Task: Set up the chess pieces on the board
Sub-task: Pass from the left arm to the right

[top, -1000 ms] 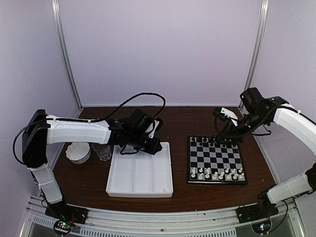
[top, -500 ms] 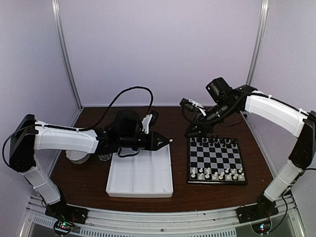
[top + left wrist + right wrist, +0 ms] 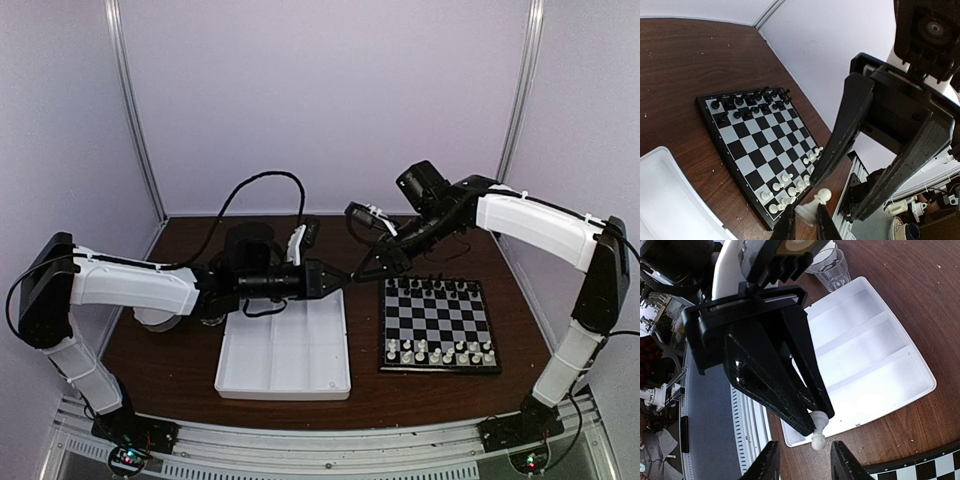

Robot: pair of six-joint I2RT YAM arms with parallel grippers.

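Worktop (image 3: 180, 360) of dark brown wood, carrying a white three-compartment tray (image 3: 283, 393) near its middle. Just right of the tray lies the board (image 3: 436, 320), with black and grey-white checks inside a black rim.

The left arm (image 3: 130, 285) is stretched level over the tray's far edge, pointing right. The right arm (image 3: 530, 225) reaches leftward past the board's far left corner. The two meet in the air above the gap between tray and board, close to the tray's far right corner.

A clear glass (image 3: 834, 269) stands on the worktop near the tray's far left corner.

The left gripper (image 3: 806, 221) has its fingers pressed together on the lower body of one white chess piece (image 3: 818, 427), a small round-headed man. It is carried clear of the worktop, head pointing toward the other arm. The right gripper (image 3: 805, 455) has its fingers spread, one on each side of that piece's head. Neither finger touches the piece yet.

On the board, black chess pieces (image 3: 435, 286) stand in the two far rows and white chess pieces (image 3: 440, 352) in the two near rows — the middle squares are bare.
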